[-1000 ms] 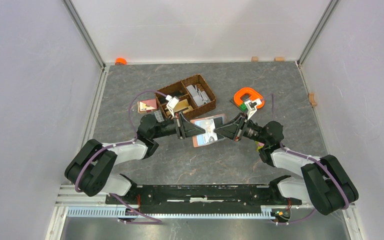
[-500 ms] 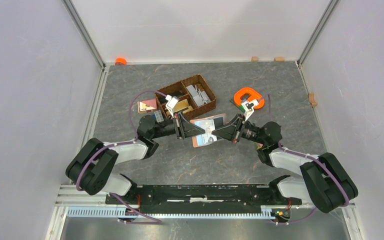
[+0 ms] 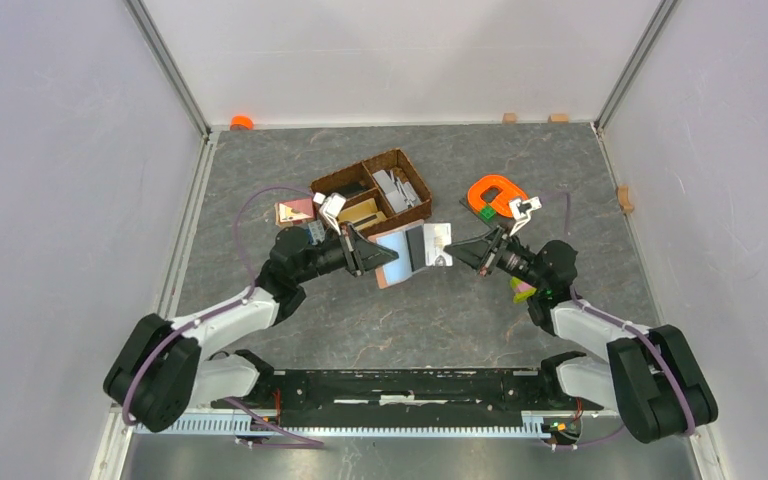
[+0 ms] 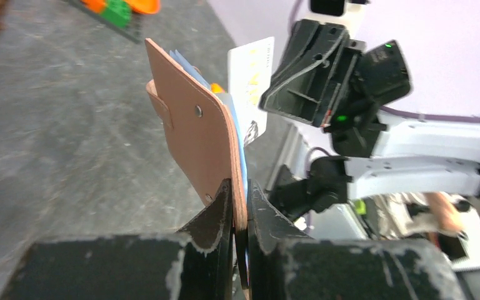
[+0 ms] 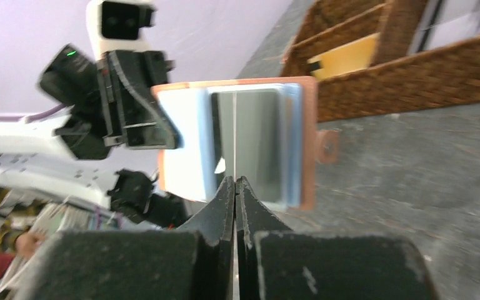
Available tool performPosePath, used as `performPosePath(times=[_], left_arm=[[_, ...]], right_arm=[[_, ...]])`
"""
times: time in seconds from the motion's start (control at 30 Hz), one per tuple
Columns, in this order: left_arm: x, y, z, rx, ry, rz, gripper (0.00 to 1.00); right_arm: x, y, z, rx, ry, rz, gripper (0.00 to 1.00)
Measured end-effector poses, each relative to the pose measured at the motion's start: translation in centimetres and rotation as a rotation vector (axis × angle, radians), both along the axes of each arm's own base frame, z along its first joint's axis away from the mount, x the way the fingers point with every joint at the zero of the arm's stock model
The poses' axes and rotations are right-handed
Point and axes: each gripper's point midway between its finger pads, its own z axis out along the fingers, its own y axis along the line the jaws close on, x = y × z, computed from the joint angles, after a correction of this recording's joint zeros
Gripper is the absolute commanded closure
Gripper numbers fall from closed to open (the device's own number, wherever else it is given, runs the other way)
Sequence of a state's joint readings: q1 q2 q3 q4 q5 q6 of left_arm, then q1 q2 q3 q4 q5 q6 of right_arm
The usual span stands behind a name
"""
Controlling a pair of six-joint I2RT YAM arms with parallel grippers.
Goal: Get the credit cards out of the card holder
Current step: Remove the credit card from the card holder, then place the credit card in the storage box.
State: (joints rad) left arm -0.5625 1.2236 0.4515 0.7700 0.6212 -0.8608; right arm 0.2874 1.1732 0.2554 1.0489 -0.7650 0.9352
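Clamps the holder (image 3: 405,252) by one edge in the left gripper (image 4: 239,195), with both fingers pressed flat against it, one on the tan cover and one on the inner side. Holds it up on edge and open toward the right arm, just on the near side of the basket (image 3: 416,180) and between the two wrists. Shows the snap tab (image 4: 159,106) on the outer tan face in the left wrist view, beside a small stud. Carries blue cards (image 4: 187,67) tucked behind that cover, with their corners peeking past its upper edge. Pinches a white card (image 4: 250,75) in the right gripper (image 5: 234,184), with the fingers closed fully on the thin plastic, seen edge-on as a pale line between them in the right wrist view. Has that card standing fully out of the holder, just clear of its open edge. Faces a dark grey panel inside the open holder from the right wrist, framed by pale blue on the left and tan along the right edge; cannot tell whether card or pocket. Shows an orange clamp (image 3: 495,192) lying on the table (image 3: 520,150) beyond the right gripper, well apart from the holder, with a green brick (image 3: 484,213) just beside it.
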Motion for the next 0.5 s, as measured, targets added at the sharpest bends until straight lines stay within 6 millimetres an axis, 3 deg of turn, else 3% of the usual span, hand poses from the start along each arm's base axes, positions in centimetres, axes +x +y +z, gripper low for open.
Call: performPosePath(times=[0.37, 0.5], left_arm=[[2.5, 4.5, -2.7, 0.210, 0.031, 0.316, 0.98], [2.7, 5.9, -2.2, 0.227, 0.023, 0.393, 0.98]], right_arm=[[2.4, -2.3, -3.2, -0.164, 0.029, -0.168, 1.00], [3.6, -2.8, -3.4, -0.221, 0.022, -0.216, 1.00]])
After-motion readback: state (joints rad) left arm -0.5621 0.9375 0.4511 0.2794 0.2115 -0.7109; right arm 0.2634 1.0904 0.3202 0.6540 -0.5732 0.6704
